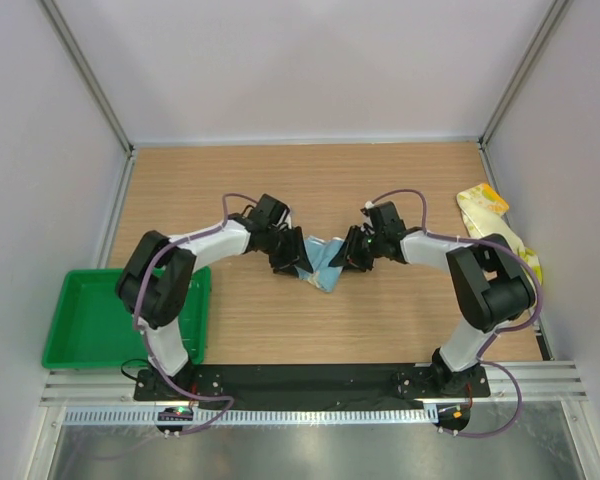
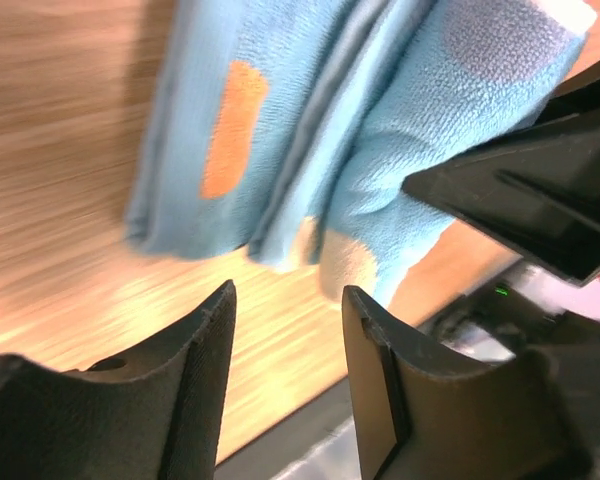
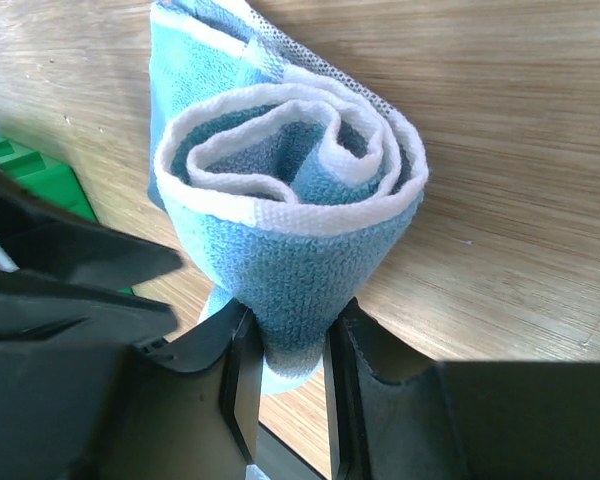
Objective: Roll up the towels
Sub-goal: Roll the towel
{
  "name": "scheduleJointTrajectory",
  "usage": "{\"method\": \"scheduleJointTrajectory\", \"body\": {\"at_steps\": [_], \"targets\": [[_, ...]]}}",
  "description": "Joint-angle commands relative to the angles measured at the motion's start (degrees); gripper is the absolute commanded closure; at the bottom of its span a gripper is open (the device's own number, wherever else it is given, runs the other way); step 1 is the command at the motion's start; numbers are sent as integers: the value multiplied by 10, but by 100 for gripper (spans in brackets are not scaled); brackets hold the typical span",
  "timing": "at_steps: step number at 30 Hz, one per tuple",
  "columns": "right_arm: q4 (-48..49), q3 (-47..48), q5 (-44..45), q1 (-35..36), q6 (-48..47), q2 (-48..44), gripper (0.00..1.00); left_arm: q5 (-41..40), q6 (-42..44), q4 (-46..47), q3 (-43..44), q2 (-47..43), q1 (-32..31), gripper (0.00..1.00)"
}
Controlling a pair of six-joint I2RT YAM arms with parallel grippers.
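The light blue towel (image 1: 321, 264) lies rolled on the wooden table between my two grippers. In the right wrist view its spiral end (image 3: 290, 190) faces the camera, and my right gripper (image 3: 285, 330) is shut on the lower part of the roll. My left gripper (image 2: 285, 300) stands open just short of the blue towel (image 2: 310, 130), with nothing between its fingers and an orange patch showing on the cloth. From above, the left gripper (image 1: 288, 255) and right gripper (image 1: 352, 250) flank the towel. The yellow-cream towel (image 1: 492, 215) lies crumpled at the table's right edge.
A green tray (image 1: 90, 320) sits at the table's near left corner, beside the left arm's base. White walls with metal posts close in the table on three sides. The right arm's elbow (image 1: 495, 285) stands close to the yellow-cream towel.
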Motion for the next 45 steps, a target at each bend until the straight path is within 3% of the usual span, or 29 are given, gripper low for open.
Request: {"method": "scheduleJointTrajectory", "body": {"at_steps": [1, 7, 13, 20, 37, 45], "targets": [[-29, 28, 23, 10, -13, 9, 68, -111, 77, -76, 32, -60, -15, 52], [-59, 63, 28, 25, -23, 26, 68, -312, 155, -120, 73, -112, -114, 53], [-77, 87, 27, 39, -28, 43, 68, -432, 211, -127, 117, -101, -224, 53], [-93, 103, 26, 49, -35, 51, 68, -446, 221, -118, 147, -54, -256, 54], [-115, 127, 20, 54, -41, 67, 68, -464, 225, -87, 112, 52, -272, 52], [-127, 142, 15, 56, -42, 73, 68, -491, 219, -75, 78, 64, -272, 41]]}}
